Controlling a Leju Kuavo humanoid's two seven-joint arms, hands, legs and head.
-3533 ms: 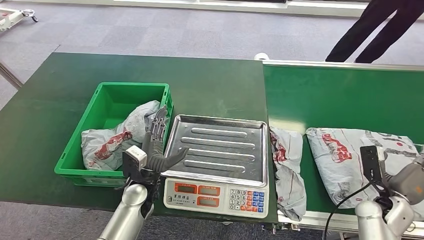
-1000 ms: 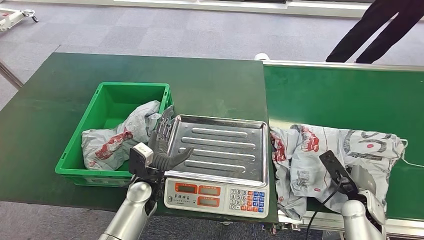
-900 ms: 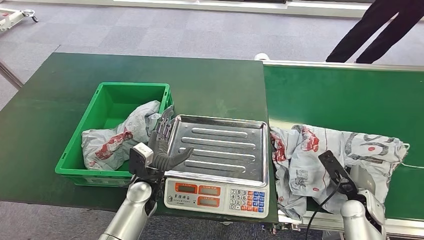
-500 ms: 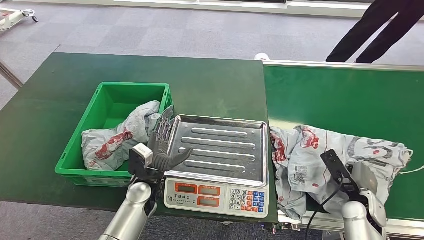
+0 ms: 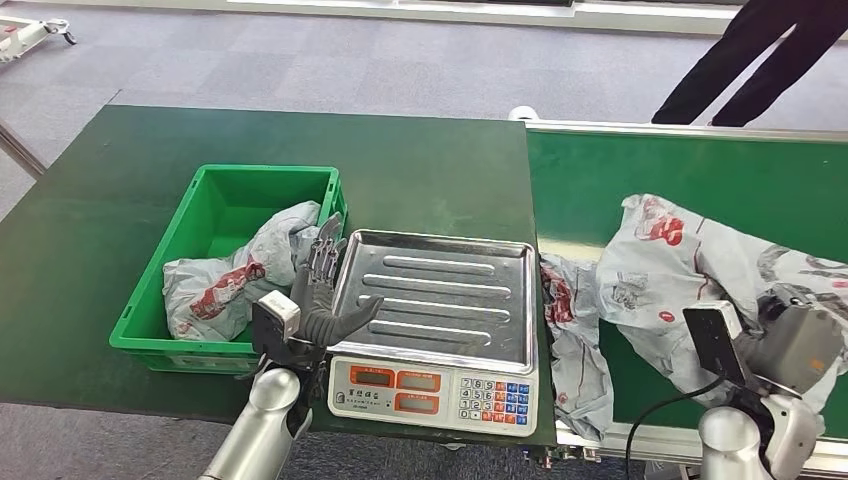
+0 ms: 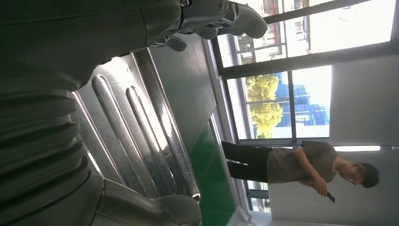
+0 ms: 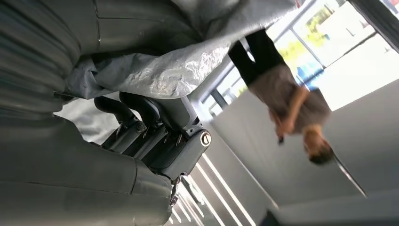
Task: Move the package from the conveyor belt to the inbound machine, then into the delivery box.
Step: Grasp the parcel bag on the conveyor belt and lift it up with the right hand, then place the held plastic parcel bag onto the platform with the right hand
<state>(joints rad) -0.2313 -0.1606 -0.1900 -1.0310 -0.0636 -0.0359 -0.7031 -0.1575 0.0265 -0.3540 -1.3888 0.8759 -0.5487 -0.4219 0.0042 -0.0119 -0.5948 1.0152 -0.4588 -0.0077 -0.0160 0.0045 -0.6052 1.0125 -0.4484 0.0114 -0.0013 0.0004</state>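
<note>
While the right hand (image 5: pixel 800 345) is gripping the grey package (image 5: pixel 690 270) above the conveyor belt (image 5: pixel 640 180), it should be carrying it clear onto the scale tray (image 5: pixel 435 295); the left hand (image 5: pixel 322 290) is waiting open-fingered beside it.

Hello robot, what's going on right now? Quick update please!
Right hand grips grey package, lifted off belt. Left hand open beside scale tray. Second package lies on belt beside scale.
</note>
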